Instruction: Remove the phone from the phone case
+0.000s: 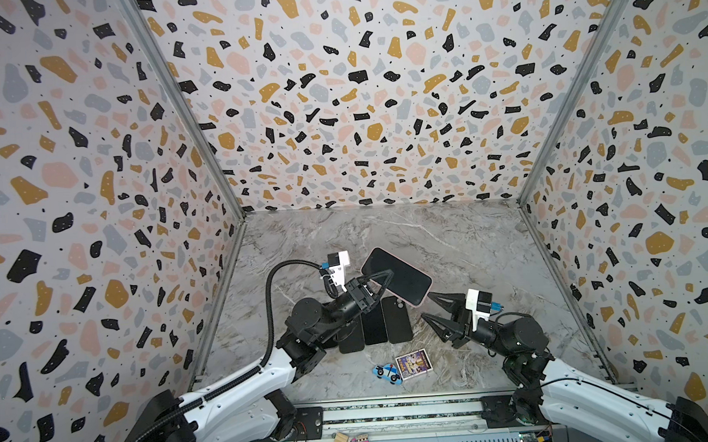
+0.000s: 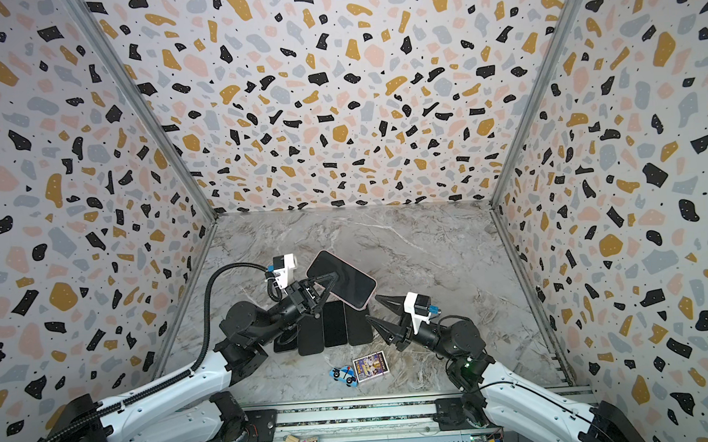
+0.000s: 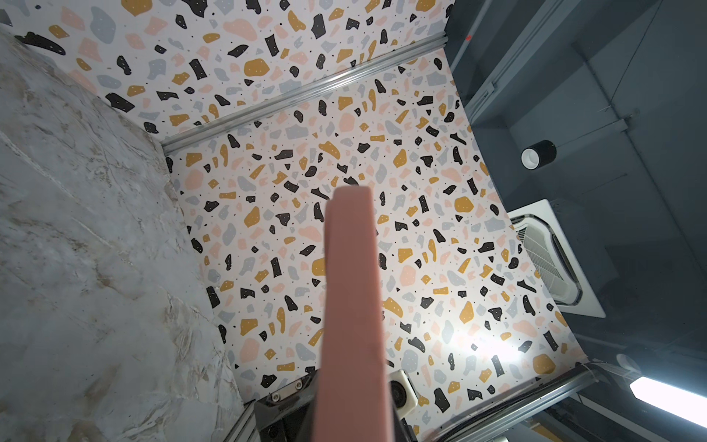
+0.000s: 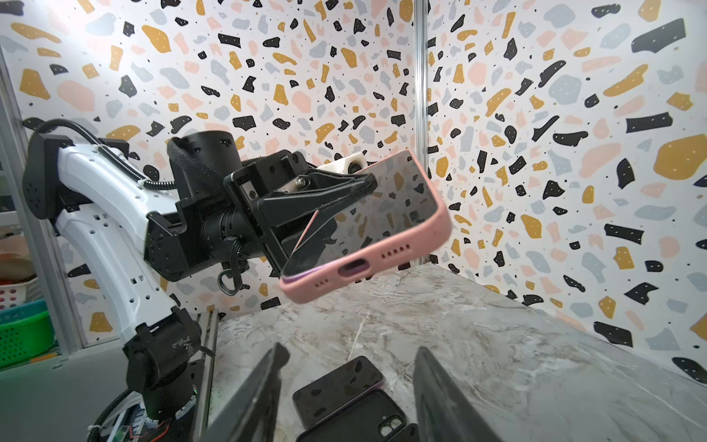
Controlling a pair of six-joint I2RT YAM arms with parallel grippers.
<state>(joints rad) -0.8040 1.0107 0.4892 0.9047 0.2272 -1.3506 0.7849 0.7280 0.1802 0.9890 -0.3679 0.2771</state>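
**A:** What has the left gripper (image 1: 388, 275) got?

**B:** Its jaws are clamped across the phone (image 1: 401, 277), which hangs in the air above the table (image 1: 449, 242) with its screen facing up. The pink phone case (image 4: 367, 264) hugs the phone's edges, so nothing is out yet.

**A:** And the right gripper (image 1: 425, 305)?

**B:** Its jaws are apart and empty. The phone's port end is just ahead of its tips, not touching. I'd call this the peeling step. Next it should pinch the case rim at a corner and pull while the left holds firm.

Terrazzo-patterned walls (image 1: 337, 85), grey marble tabletop (image 1: 449, 242)
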